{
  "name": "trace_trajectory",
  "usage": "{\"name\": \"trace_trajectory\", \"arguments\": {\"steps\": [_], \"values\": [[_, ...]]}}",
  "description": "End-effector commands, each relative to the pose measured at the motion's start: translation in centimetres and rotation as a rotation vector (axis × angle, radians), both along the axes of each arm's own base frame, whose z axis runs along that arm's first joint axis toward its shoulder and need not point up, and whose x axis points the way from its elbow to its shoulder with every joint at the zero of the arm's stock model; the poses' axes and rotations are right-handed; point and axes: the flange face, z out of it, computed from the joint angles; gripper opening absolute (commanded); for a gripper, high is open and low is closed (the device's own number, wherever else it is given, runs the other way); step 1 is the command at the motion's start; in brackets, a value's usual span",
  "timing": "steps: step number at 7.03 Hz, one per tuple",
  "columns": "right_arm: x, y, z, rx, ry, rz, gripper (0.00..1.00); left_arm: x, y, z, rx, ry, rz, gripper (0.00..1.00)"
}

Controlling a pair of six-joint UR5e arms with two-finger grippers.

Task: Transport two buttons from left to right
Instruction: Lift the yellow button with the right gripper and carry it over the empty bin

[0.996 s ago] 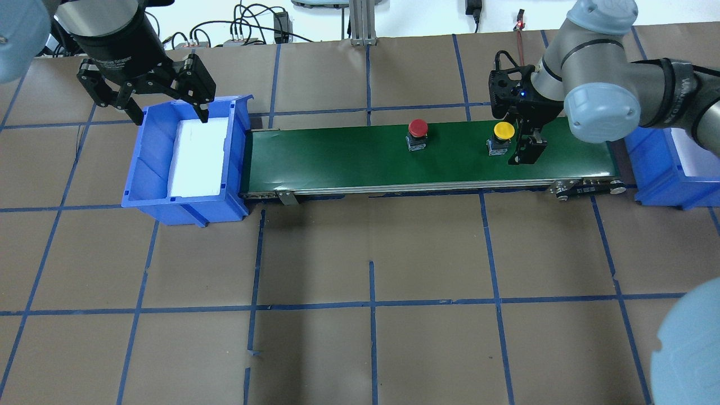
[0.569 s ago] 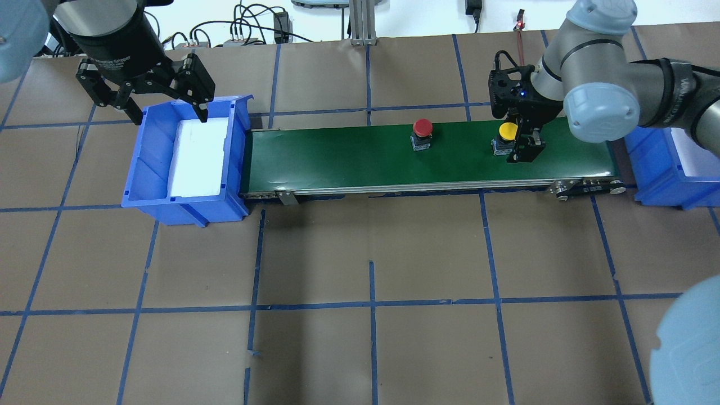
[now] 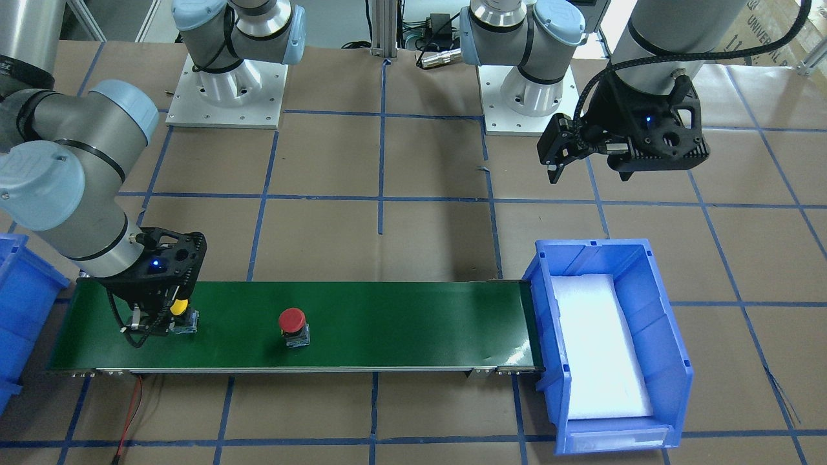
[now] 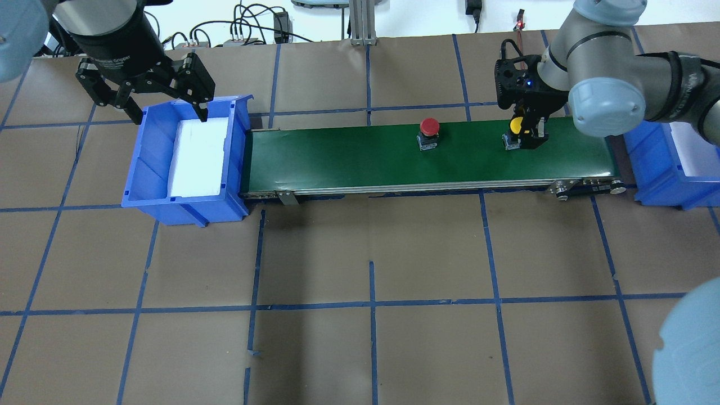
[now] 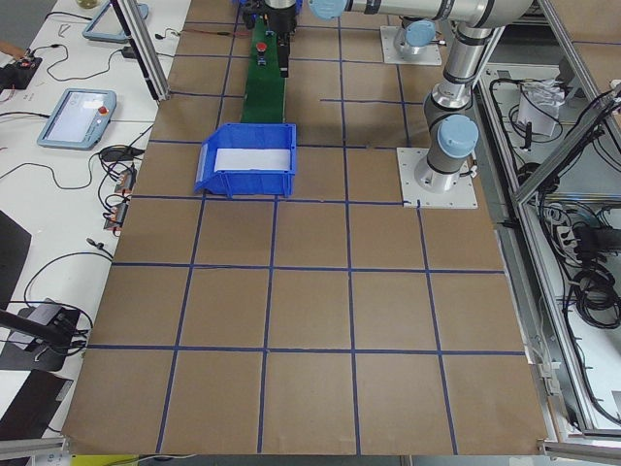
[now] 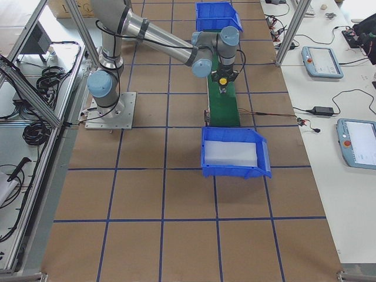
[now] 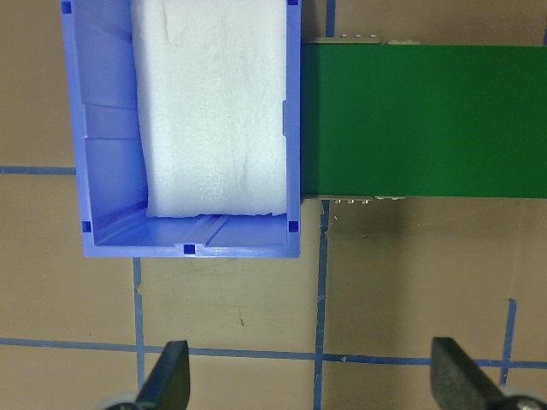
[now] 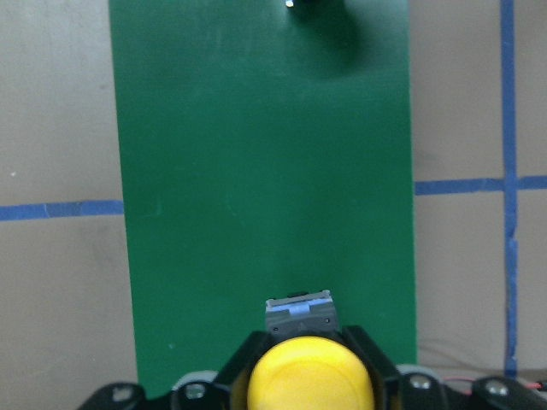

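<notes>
While upright, cap skyward: yellow button (image 8: 309,376) clamped between right fingers (image 8: 242,363); left fingers (image 7: 168,380) apart.

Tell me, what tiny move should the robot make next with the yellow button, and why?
Probably lift it straight up. The right pincer hugs the yellow button on both sides of its cap, yet the button seems to sit on the green belt, short of the blue bin past the belt's end.
</notes>
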Motion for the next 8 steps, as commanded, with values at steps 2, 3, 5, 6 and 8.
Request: {"name": "trace_trajectory", "arguments": {"steps": [2, 3, 5, 6, 8], "values": [[-12.0, -3.1, 5.7, -0.103, 0.067, -0.11, 0.08, -0.1, 0.0, 0.0, -0.001, 0.0, -0.001, 1.0], [-18.0, -3.1, 6.6, -0.129, 0.077, -0.148, 0.08, -0.1, -0.1, -0.2, 0.004, -0.001, -0.001, 1.0], [-27.5, -3.2, 7.3, -0.151, 0.093, -0.19, 0.08, -0.2, -0.1, -0.2, 0.005, 0.0, -0.003, 1.0], [-30.7, -3.0, 5.7, -0.14, 0.073, -0.202, 0.08, -0.2, -0.1, -0.2, 0.005, 0.002, -0.003, 1.0], [-35.5, -2.5, 1.4, -0.101, 0.026, -0.204, 0.08, -0.2, -0.1, -0.3, 0.005, 0.008, -0.001, 1.0]]}}
